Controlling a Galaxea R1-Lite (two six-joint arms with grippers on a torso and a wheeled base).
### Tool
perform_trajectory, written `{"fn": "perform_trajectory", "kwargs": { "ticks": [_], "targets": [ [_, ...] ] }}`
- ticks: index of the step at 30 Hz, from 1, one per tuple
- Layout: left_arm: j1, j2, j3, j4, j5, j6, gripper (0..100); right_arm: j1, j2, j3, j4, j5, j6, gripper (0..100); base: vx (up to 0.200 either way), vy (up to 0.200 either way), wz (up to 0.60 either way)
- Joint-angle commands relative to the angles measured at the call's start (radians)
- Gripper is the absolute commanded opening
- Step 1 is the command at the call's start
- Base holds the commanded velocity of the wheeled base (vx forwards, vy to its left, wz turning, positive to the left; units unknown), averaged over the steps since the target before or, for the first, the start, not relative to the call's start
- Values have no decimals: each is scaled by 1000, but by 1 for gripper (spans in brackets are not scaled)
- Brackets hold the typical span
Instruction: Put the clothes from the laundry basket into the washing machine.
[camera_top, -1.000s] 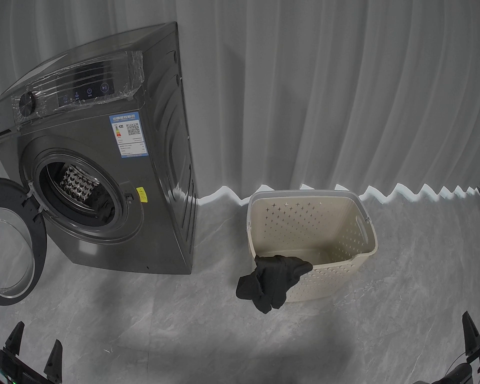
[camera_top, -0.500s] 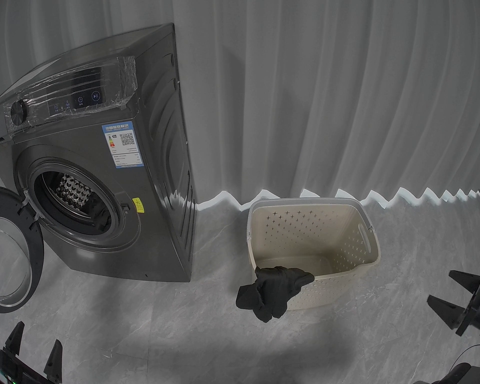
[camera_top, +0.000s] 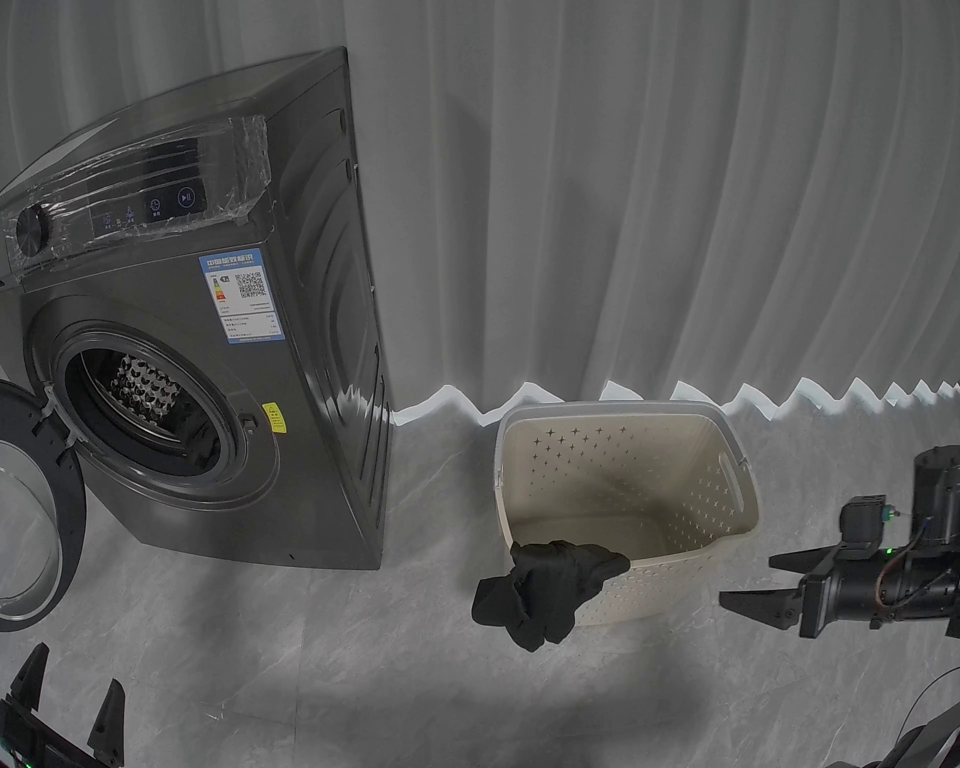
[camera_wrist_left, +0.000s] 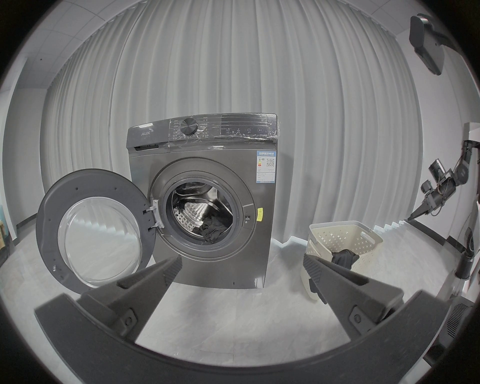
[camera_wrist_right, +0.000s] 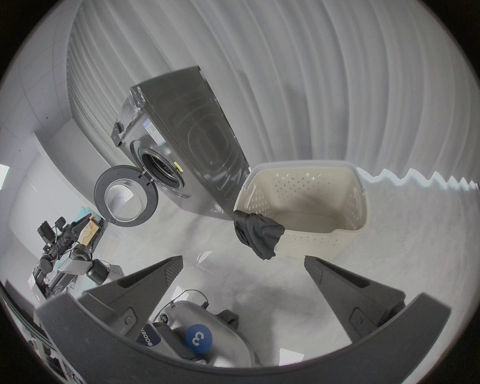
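Draping over the rim of the laundry basket (camera_top: 620, 408) at its 7 o'clock, the dark garment (camera_top: 545, 590) offered you a loose fold, likely why your right gripper (camera_top: 748, 582) sat wide and empty at the basket's 4 o'clock, facing it; left gripper (camera_top: 75, 668) wide too.

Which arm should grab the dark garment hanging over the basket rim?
Right. The right pincer, open, hangs beside the laundry basket, pointing toward the dark garment; the left pincer sits low, farther away.

My jaws are dark grey pointed wedges, each with a round screw; my black right arm (camera_top: 880, 585) carries thin cables.
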Motion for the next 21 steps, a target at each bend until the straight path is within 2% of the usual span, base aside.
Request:
{"fn": "perform_trajectory", "kwargs": {
  "ticks": [1,5,6,9,11,19,21],
  "targets": [
    [0,-16,18,0,1,-1,100,33,238,-55,-27,0,16,100,0,0,0],
    [0,-16,18,0,1,-3,100,38,316,-67,-93,0,17,100,0,0,0],
    [0,-16,18,0,1,-3,100,44,387,-64,-165,-9,16,100,0,0,0],
    [0,-16,18,0,1,-3,100,51,463,-58,-253,-54,16,100,0,0,0],
    [0,-16,18,0,1,-3,100,61,506,-56,-300,-63,16,100,0,0,0],
    [0,-16,18,0,1,-3,100,87,632,-86,-440,-64,19,100,0,0,0],
    [0,-16,18,0,1,-3,100,97,678,-84,-526,-66,16,100,0,0,0]
  ]
}}
